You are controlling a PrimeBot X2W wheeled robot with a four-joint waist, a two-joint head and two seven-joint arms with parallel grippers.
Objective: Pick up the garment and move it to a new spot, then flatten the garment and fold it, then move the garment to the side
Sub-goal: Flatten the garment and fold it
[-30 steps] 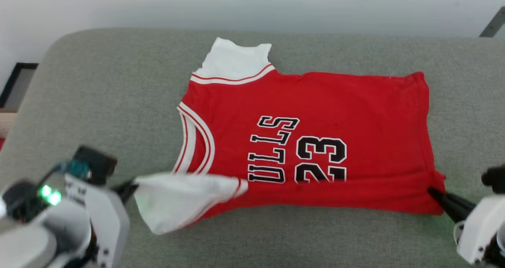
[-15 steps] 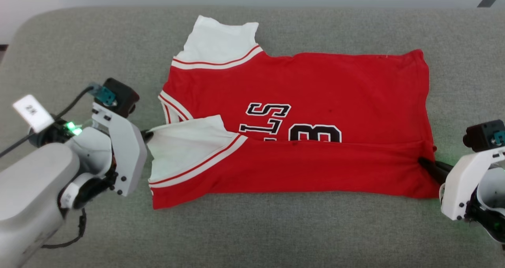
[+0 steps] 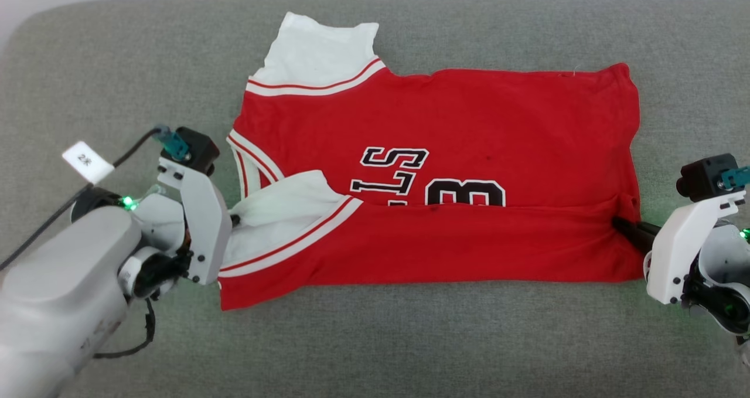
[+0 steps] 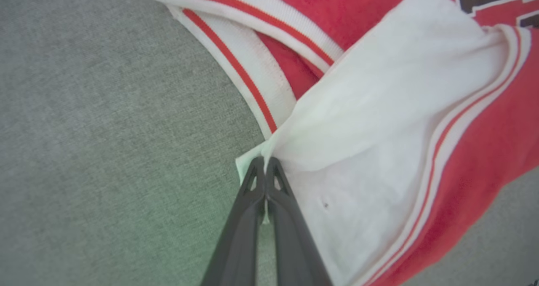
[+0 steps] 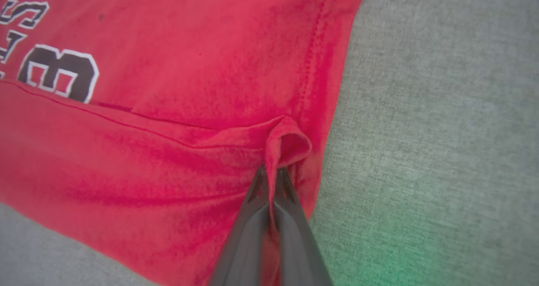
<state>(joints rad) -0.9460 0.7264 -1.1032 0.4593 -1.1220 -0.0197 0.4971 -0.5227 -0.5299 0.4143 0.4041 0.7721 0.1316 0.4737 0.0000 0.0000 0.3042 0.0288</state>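
Observation:
The garment is a red jersey with white shoulder panels, striped trim and black lettering, lying across the grey cushion. Its near long edge is folded up over the lettering, forming a red band. My left gripper is shut on the white shoulder corner at the fold's left end. My right gripper is shut on a pinched red hem corner at the fold's right end. In the wrist views the garment spreads away from each pair of closed fingers.
The grey fabric cushion extends around the garment, with bare room to the left, along the front and at the far right. A pale wall runs along the top edge. A white tag hangs on the left arm's cable.
Both grippers have carried the near edge of the garment farther up over the lettering, widening the folded band. The head view has also shifted downward, so the cushion's back edge sits higher.

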